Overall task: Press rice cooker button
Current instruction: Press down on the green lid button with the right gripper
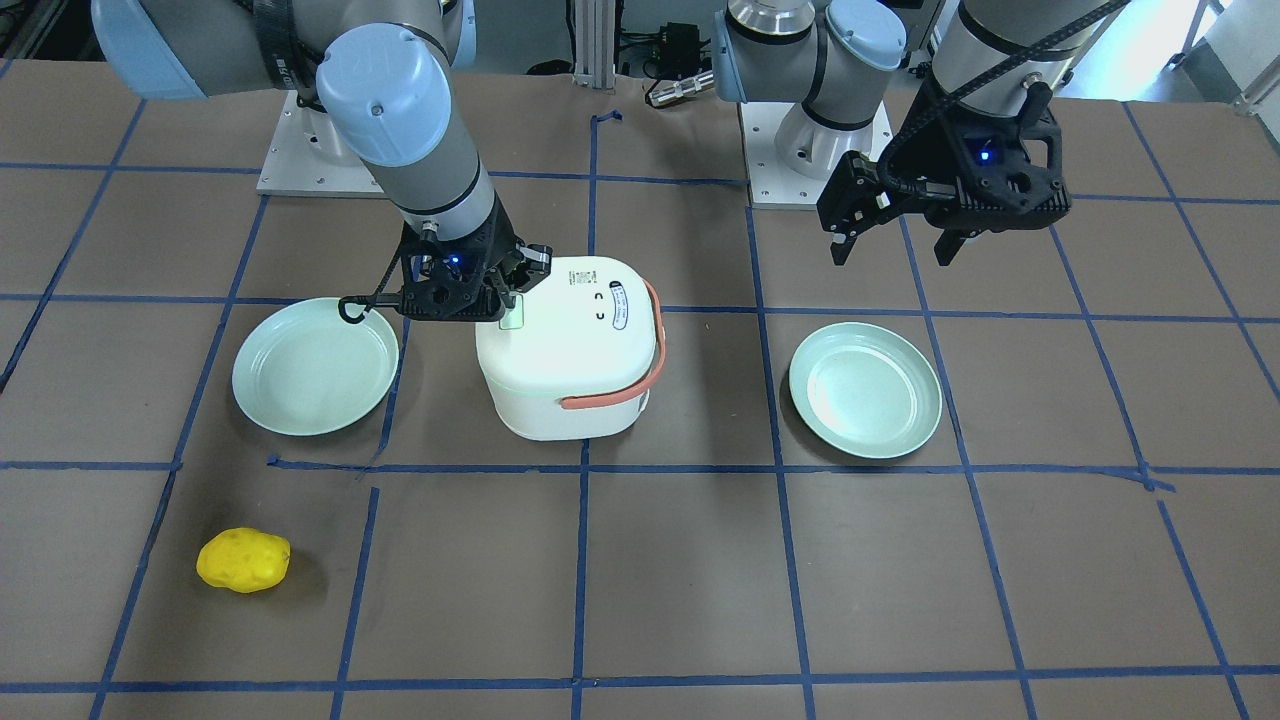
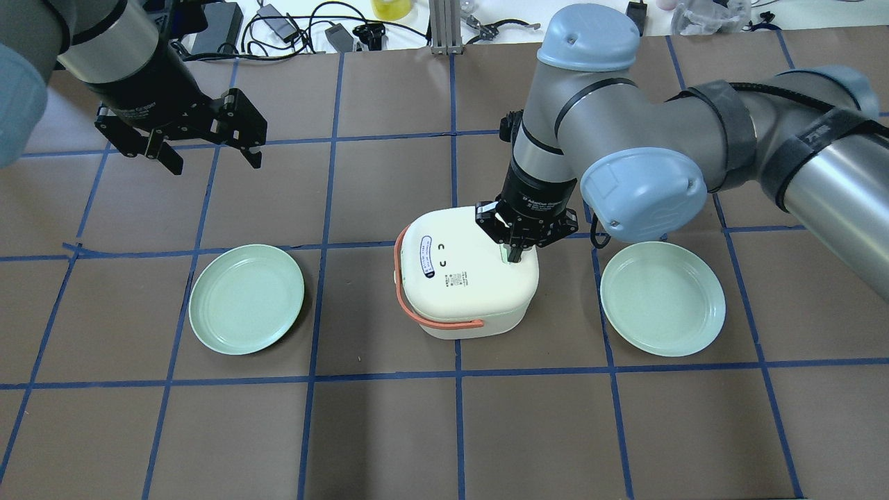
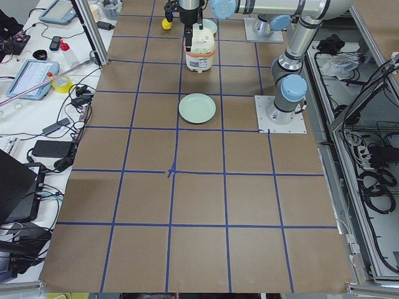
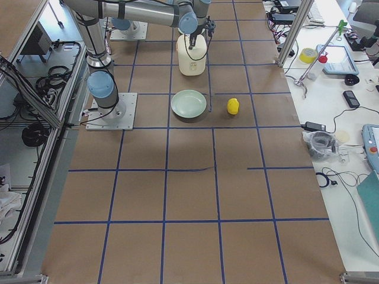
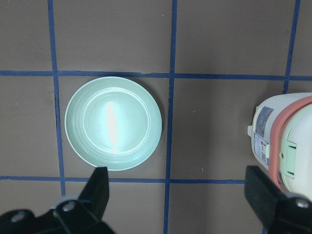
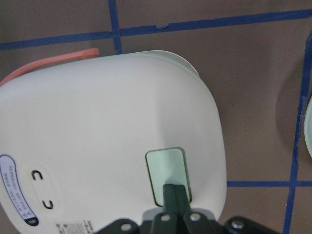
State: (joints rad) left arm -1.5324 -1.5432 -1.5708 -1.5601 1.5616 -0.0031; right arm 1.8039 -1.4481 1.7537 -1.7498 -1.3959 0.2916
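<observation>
A white rice cooker with an orange handle stands at the table's middle; it also shows in the front view. Its pale green button sits on the lid. My right gripper is shut, its fingertips together and touching the button's near part, as the overhead view and front view show. My left gripper is open and empty, held high above the table away from the cooker; its fingers show in the left wrist view.
Two pale green plates lie on either side of the cooker. A yellow lumpy object lies near the operators' edge. Blue tape lines grid the brown table.
</observation>
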